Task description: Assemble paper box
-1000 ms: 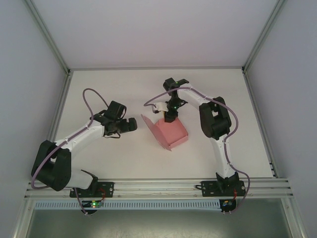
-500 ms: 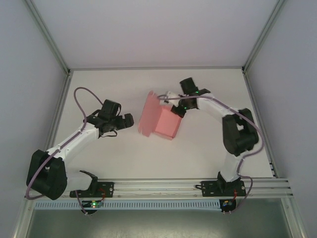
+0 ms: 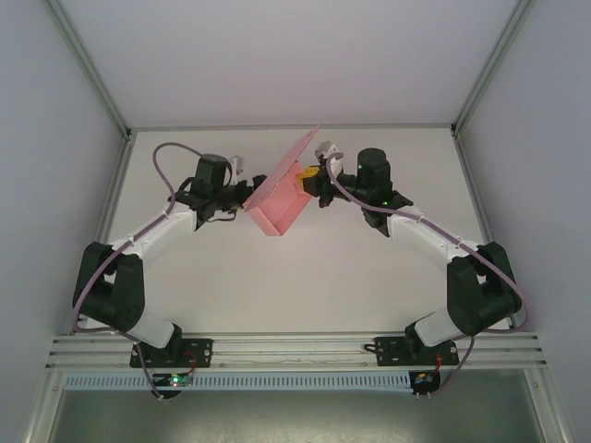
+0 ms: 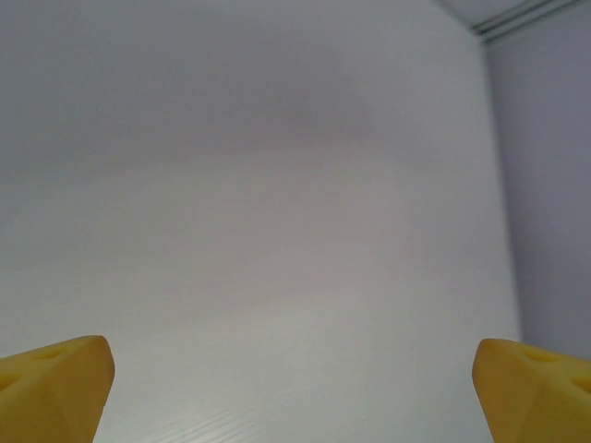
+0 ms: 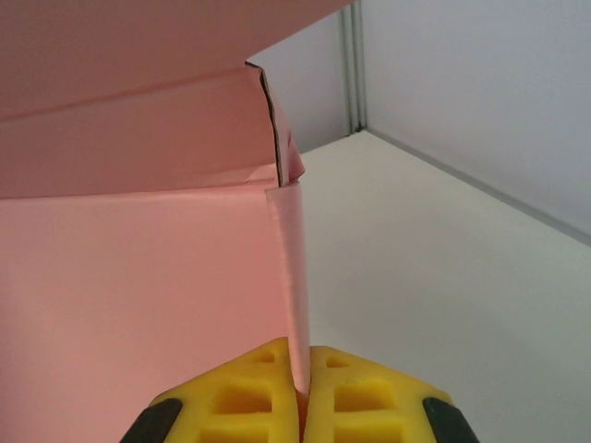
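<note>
Against the white table [image 3: 369, 277], the right gripper [image 5: 302, 392] pinches the paper box [image 3: 280, 203], long axis 7-to-1 o'clock, flap toward 1; left gripper [image 4: 295, 388] spread.

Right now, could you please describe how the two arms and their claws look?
The left arm and right arm have white links, black joints and a purple cable looping alongside. The left claw and right claw carry yellow pads with moulded holes.
</note>
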You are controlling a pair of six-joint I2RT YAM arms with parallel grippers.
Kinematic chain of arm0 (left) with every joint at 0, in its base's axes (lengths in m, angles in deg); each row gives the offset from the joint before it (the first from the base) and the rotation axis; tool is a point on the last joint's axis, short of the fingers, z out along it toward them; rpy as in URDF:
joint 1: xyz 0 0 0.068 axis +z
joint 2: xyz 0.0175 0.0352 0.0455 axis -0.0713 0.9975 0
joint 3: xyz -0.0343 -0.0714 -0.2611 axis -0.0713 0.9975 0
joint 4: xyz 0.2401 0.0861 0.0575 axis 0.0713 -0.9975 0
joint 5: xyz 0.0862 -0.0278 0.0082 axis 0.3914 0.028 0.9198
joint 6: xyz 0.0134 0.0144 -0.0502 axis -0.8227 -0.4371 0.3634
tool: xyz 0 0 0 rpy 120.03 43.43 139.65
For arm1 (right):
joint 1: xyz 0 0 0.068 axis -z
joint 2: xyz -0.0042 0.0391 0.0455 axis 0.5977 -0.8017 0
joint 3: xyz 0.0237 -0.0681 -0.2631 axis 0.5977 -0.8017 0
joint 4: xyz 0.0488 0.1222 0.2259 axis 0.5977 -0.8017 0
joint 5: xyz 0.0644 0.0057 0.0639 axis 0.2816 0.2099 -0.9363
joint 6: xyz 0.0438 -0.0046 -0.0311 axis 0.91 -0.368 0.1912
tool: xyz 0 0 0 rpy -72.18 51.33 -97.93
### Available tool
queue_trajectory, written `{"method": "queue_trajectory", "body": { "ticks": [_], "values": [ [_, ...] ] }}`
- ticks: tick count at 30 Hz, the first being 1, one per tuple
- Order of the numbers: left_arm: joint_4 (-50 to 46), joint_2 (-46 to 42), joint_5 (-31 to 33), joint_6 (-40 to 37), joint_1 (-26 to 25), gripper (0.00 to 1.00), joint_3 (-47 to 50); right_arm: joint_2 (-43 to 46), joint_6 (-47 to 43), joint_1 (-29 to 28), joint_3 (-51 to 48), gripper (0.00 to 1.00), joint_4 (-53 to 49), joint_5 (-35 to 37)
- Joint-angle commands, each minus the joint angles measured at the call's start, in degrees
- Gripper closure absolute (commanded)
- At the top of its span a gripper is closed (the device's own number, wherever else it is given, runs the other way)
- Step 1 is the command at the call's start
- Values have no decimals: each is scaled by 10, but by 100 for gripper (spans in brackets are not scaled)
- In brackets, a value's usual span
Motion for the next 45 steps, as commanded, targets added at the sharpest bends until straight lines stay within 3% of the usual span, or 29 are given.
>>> {"method": "queue_trajectory", "body": {
  "ticks": [1, 4, 9, 15, 19, 23, 28, 34, 38, 45],
  "values": [
    [82, 16, -101, 18, 1, 4, -18, 22, 25, -12, -9, 100, 59, 13],
    [114, 20, -146, 29, -7, 4, -18, 23, -8, -27, -8, 100, 38, 67],
    [116, 5, -154, 20, -25, 4, -21, 1, -59, -62, 18, 100, -18, 112],
    [119, -14, -157, 30, -33, 4, -23, -20, -222, -144, 30, 100, -97, 338],
    [107, -26, -154, 22, -41, 4, -31, -47, -235, -162, 38, 100, -100, 404],
    [56, -41, -122, -6, -45, 4, -33, -45, -225, -166, 26, 100, -75, 371],
    [-98, -66, 27, -71, -41, 0, -36, 5, -240, -150, -11, 100, -52, 253],
    [-188, -108, 103, -91, 13, 0, -23, 60, -240, -106, -60, 100, -53, 143],
    [-163, -144, 77, -88, 24, 0, -26, 75, -241, -104, -74, 100, -57, 148],
    [-78, -159, -44, -47, 23, 0, -24, 74, -232, -104, -70, 100, -58, 154]
  ]
}}
